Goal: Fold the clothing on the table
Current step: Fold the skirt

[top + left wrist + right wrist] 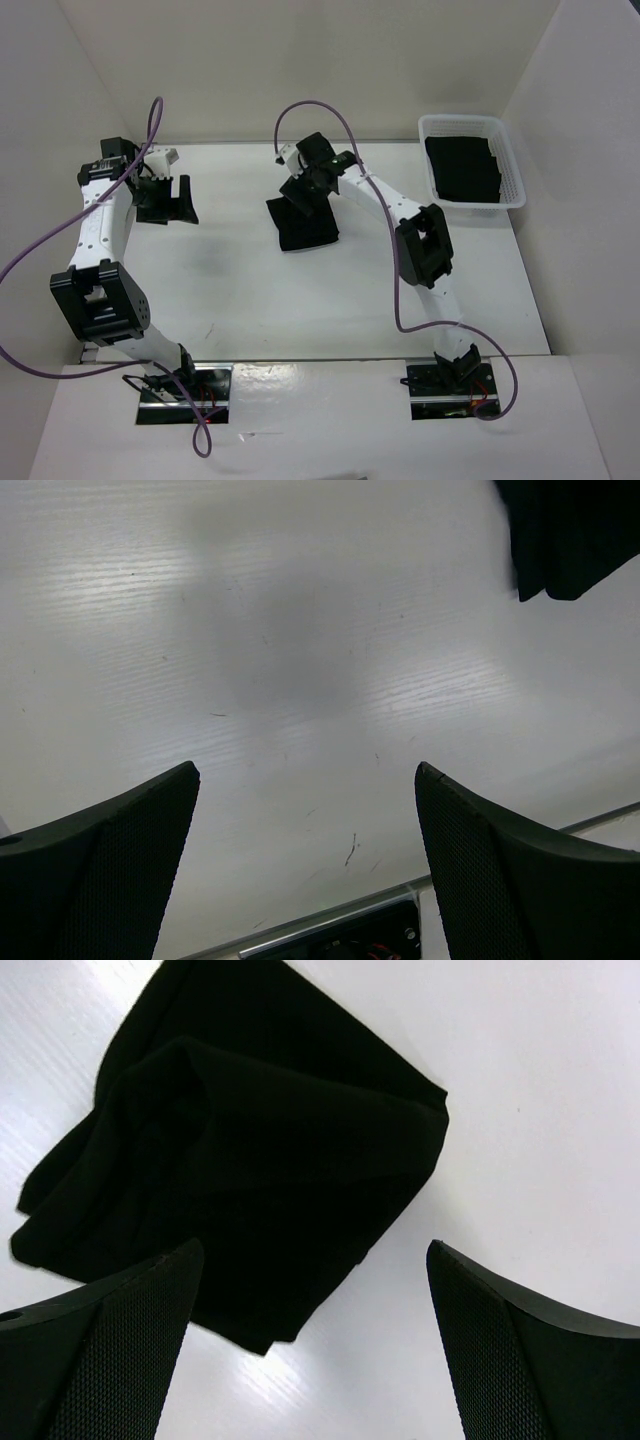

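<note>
The clothing [306, 230] is a plain black garment lying as a small folded bundle on the white table [240, 300], a little left of centre. In the right wrist view the clothing [250, 1150] fills the upper left, layered and slightly rumpled. My right gripper [305, 192] hovers over its far edge, open, with nothing between the fingers; in its wrist view the right gripper [312, 1250] straddles the bundle's near corner. My left gripper [172, 208] stands open over bare table at the far left. In the left wrist view the left gripper [305, 770] is empty, and a corner of the clothing [575, 530] shows at top right.
A white lattice basket [515, 180] at the back right holds more black fabric [463, 168]. White walls close in the table on three sides. The grey edge rail [330, 915] runs along the bottom of the left wrist view. Purple cables loop above both arms.
</note>
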### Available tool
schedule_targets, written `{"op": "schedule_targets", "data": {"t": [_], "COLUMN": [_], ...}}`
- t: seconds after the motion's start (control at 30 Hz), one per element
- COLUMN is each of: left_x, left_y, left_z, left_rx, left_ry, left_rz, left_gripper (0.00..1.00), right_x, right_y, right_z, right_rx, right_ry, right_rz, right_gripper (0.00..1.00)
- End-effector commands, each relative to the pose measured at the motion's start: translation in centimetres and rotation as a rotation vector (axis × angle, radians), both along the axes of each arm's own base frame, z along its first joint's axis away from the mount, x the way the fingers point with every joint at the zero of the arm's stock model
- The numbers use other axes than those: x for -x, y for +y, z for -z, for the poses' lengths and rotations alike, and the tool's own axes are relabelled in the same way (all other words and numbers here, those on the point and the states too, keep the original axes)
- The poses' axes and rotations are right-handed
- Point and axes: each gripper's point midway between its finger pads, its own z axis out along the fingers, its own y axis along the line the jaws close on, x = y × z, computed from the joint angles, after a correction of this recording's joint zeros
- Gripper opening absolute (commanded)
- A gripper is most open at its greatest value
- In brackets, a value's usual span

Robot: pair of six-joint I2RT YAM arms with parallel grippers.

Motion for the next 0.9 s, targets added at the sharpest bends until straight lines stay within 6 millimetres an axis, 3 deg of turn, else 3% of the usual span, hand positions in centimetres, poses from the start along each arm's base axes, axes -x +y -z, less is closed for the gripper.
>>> {"op": "schedule_targets", "data": {"t": [0.0,0.3,0.5,0.53,0.57,0.63,0.77,0.87], "left_x": [0.2,0.0,-0.1,-0.1,-0.1,-0.1,-0.1,-0.2], "left_y": [0.1,0.5,0.5,0.5,0.5,0.5,0.5,0.5], "left_z": [-1.1,-0.7,-0.5,-0.5,-0.5,-0.2,-0.2,0.1], "left_rx": [-0.01,-0.026,-0.024,-0.024,-0.024,-0.021,-0.021,-0.019], "left_ry": [-0.037,-0.032,-0.023,-0.023,-0.023,-0.014,-0.014,-0.005], "left_rz": [0.01,0.002,0.002,0.002,0.002,0.002,0.002,0.003], "left_gripper": [0.94,0.94,0.94,0.94,0.94,0.94,0.94,0.94], "right_x": [-2.8,-4.8,-5.6,-5.5,-5.8,-5.6,-5.9,-5.9], "right_y": [0.1,0.0,0.5,0.7,0.9,1.0,1.3,1.3], "right_z": [-1.0,-0.7,-1.6,-0.5,-1.4,-0.2,-0.5,0.5], "right_rx": [-0.033,-0.047,-0.065,-0.057,-0.069,-0.058,-0.076,-0.065], "right_ry": [-0.071,-0.093,-0.107,-0.083,-0.102,-0.073,-0.077,-0.061], "right_rz": [0.027,0.048,0.054,0.048,0.048,0.042,0.043,0.043], "right_gripper": [0.96,0.96,0.96,0.96,0.96,0.96,0.96,0.96]}}
